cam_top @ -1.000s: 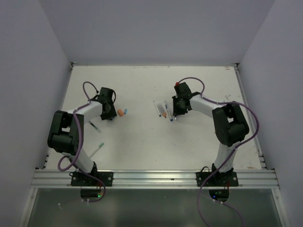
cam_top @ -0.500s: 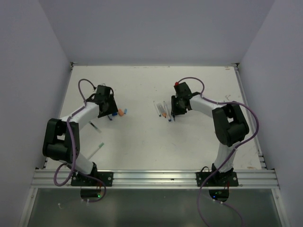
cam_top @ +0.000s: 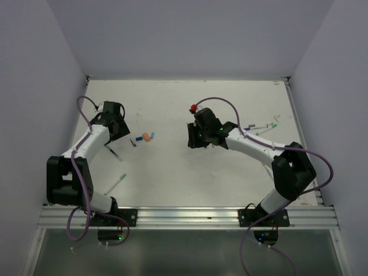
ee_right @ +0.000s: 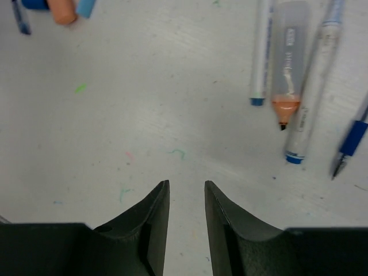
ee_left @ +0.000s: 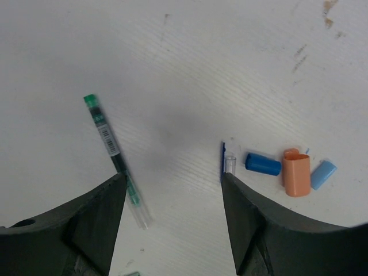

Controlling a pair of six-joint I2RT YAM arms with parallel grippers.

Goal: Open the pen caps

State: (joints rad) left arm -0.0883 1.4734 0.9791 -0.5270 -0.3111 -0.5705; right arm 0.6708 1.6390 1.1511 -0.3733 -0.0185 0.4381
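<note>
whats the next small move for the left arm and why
Probably shift the left gripper sideways over the green pen and lower onto it. The jaws stand open and empty, that pen lies just beside them, and its green end looks still capped.

Four loose caps [ee_left: 296,173], at least six pens [ee_right: 286,57]
One orange, one dark blue, one light blue, one clear cap; four pens side by side, two lying singly, more too small to count.

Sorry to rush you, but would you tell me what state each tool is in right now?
Left tool: open wide, holding nothing.
Right tool: open only narrowly, holding nothing.
</note>
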